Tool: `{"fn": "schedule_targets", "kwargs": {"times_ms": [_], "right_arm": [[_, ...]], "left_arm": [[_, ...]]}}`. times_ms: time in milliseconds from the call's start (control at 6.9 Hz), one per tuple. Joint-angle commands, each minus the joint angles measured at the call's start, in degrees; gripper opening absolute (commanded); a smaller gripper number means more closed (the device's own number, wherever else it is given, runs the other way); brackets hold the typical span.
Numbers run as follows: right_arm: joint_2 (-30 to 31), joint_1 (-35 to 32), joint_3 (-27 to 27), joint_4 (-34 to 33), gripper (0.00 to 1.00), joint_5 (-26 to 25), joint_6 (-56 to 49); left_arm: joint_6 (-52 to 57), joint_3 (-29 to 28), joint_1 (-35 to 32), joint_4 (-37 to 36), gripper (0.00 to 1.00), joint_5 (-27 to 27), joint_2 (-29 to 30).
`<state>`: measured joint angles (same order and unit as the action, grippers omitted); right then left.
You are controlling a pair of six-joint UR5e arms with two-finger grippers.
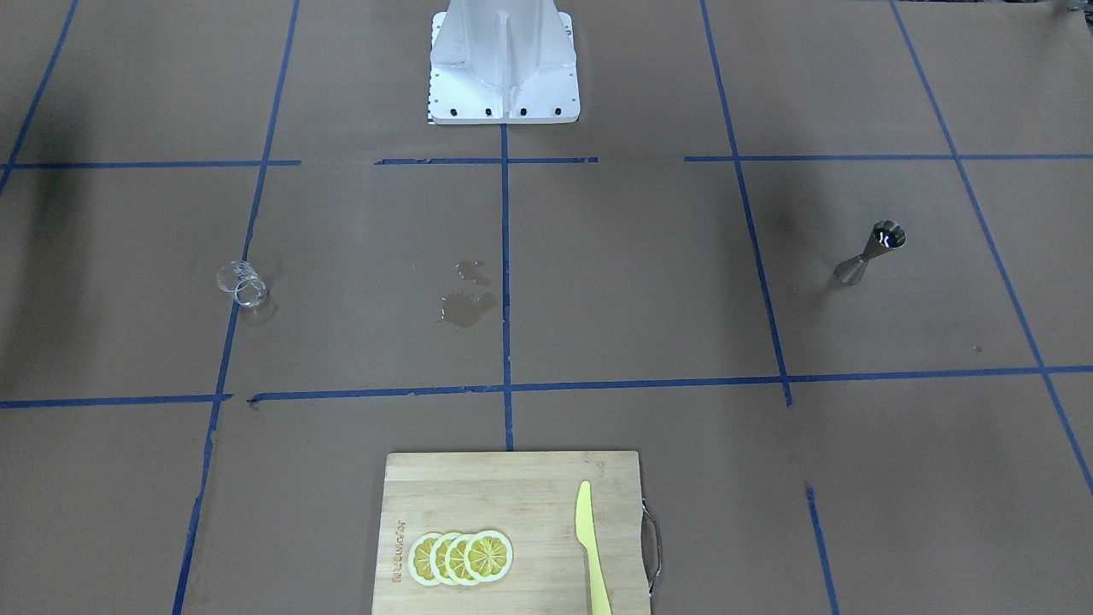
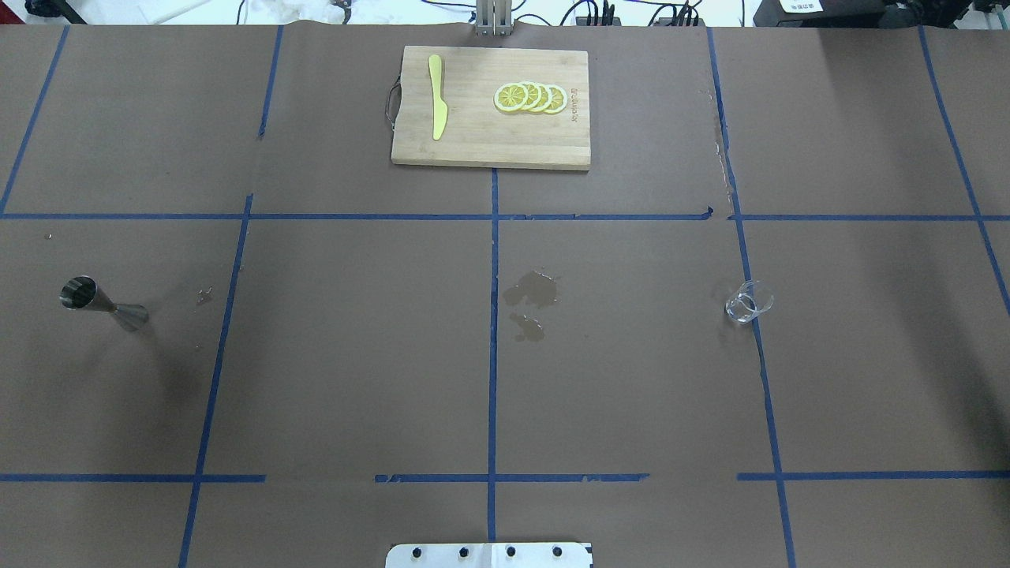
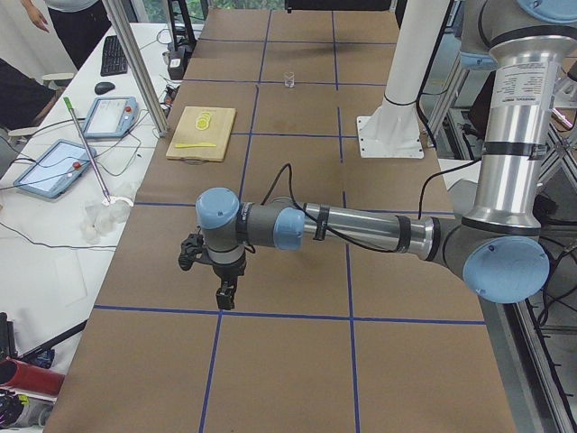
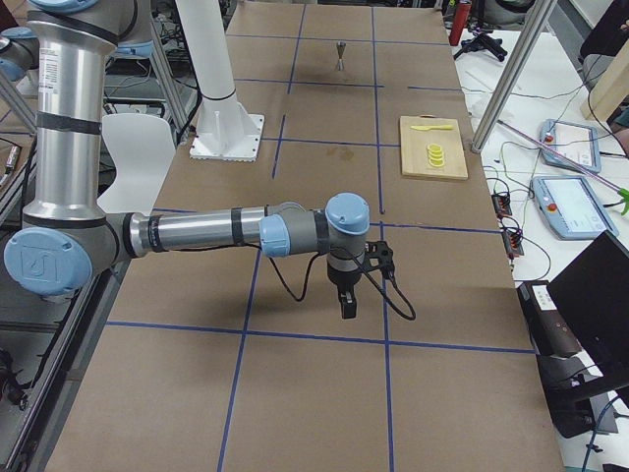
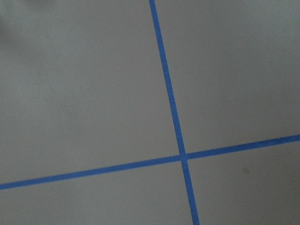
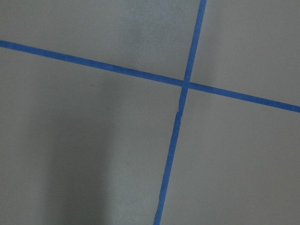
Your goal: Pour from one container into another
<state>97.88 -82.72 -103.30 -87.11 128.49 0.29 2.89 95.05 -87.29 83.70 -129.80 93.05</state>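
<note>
The small clear glass cup (image 1: 242, 284) stands upright on the brown table, on the robot's right side (image 2: 748, 302), tiny and far off in the exterior left view (image 3: 289, 79). The steel hourglass jigger (image 1: 871, 254) stands upright on the robot's left side (image 2: 102, 302), far off in the exterior right view (image 4: 340, 54). My left gripper (image 3: 225, 293) hangs over bare table, far from the jigger. My right gripper (image 4: 348, 305) hangs likewise, far from the cup. Both show only in side views, so I cannot tell their state. The wrist views hold only tape lines.
A wet spill (image 2: 530, 292) darkens the paper between cup and jigger (image 1: 465, 303). A wooden cutting board (image 2: 481, 142) at the far edge carries lemon slices (image 2: 530, 97) and a yellow knife (image 2: 437, 106). The white robot base (image 1: 504, 64) stands at the middle of the table's edge, opposite the cutting board. Blue tape grids the surface.
</note>
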Motion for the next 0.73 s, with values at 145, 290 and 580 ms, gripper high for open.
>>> {"fn": "schedule_targets", "kwargs": {"times_ms": [145,290,580], "right_arm": [[2.0,0.0,1.3,0.2,1.00,4.3,0.3],[2.0,0.0,1.6,0.2,1.00,8.1,0.3],[2.0,0.0,1.6,0.4,1.00,7.7,0.3]], "left_arm": [[8.5,0.9,-0.1,-1.6,1.00,-0.6,-3.2],[6.7,0.6,-0.1,2.9,1.00,-0.6,-3.5],[6.5,-1.6,0.1,4.1,1.00,-3.4,-2.5]]}}
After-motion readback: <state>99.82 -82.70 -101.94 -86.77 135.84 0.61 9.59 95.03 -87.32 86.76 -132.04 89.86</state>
